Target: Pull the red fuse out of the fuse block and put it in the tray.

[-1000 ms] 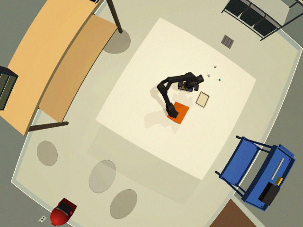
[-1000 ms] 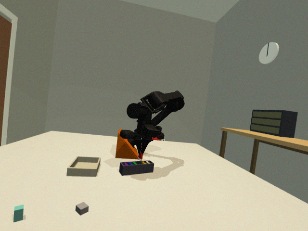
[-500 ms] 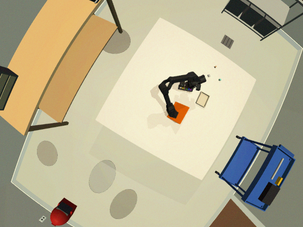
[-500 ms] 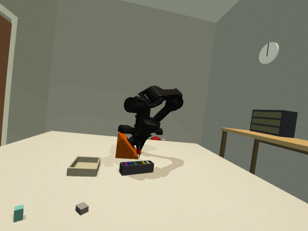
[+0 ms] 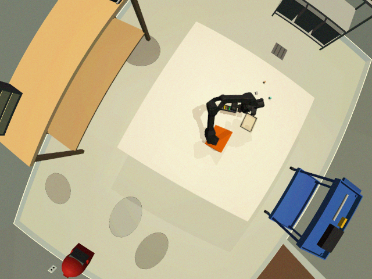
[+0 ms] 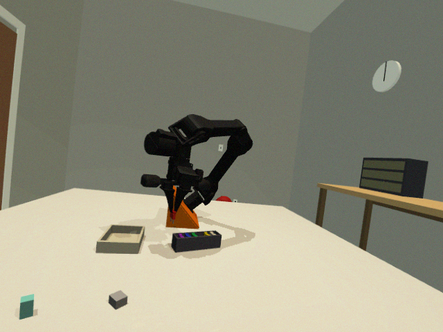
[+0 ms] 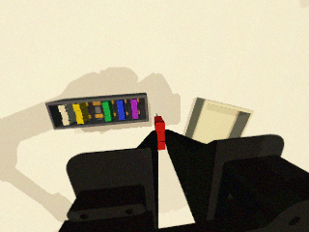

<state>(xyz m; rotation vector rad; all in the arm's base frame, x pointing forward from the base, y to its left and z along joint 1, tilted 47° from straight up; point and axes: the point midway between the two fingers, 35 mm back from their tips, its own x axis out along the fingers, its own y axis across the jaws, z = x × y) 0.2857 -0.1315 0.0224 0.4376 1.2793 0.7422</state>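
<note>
Count, all views.

Fuses: 6 total. 5 sit in the block [image 6: 194, 244]: cream [image 7: 64, 115], yellow [image 7: 78, 114], green [image 7: 106, 111], blue [image 7: 121, 110], purple [image 7: 134, 108]. 1 red fuse [image 7: 160, 132] is out of it. Empty slots in the block: 1.

Blocks: 1. Trays [image 6: 118, 247]: 1. Arms [image 6: 228, 158]: 1, on 1 orange plate [image 5: 225, 136].

Small loose pieces on the table [image 5: 186, 180]: 3, namely teal [image 6: 26, 306], grey [image 6: 118, 299] and orange [image 5: 264, 81].

Room: 1 clock [image 6: 385, 75], 1 cabinet [image 6: 393, 176], 1 blue cart [image 5: 351, 192]. Grey round floor patches [image 5: 57, 188]: 4.
</note>
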